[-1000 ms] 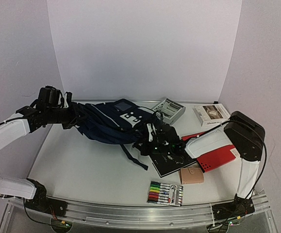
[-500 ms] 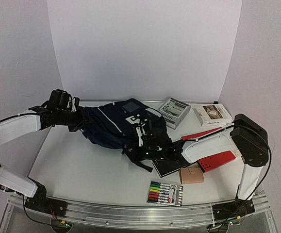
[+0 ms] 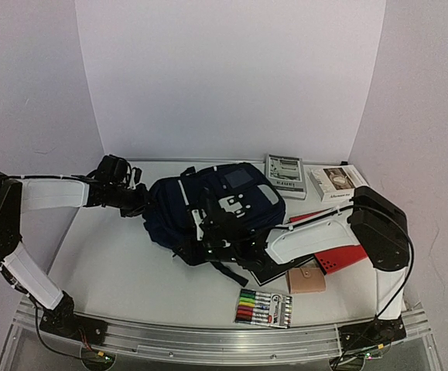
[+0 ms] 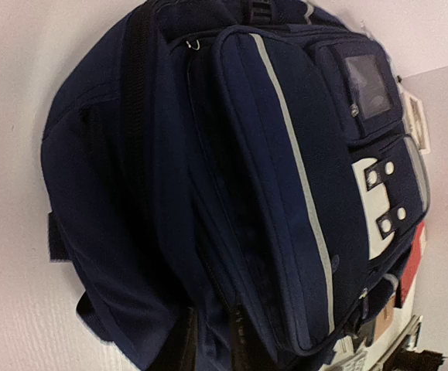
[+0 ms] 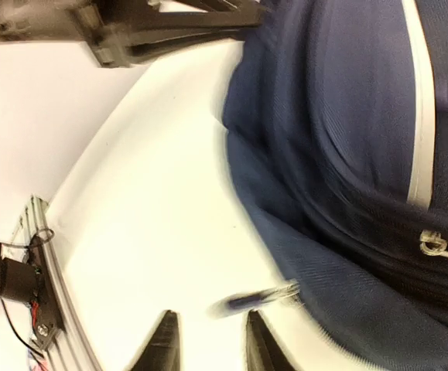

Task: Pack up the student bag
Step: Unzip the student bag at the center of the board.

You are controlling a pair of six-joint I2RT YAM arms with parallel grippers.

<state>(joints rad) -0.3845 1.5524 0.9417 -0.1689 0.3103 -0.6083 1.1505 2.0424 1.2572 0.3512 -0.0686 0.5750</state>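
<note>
The bag (image 3: 224, 202) is lying in the middle of the table (image 3: 107, 255), its long axis running left to right. The left gripper (image 3: 136, 199) is sitting at its left end, grip impossible to tell. The right gripper (image 5: 210, 328) is hovering at the near edge, fingers slightly parted and holding nothing, with a zip pull (image 5: 258, 297) just beyond.

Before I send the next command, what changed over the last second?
The student bag came rightward toward the centre and now lies front up. The left hand followed it in; its grip is hidden. The right hand shifted left and now stands open, holding nothing. The marker pack and tan wallet stayed put.
</note>
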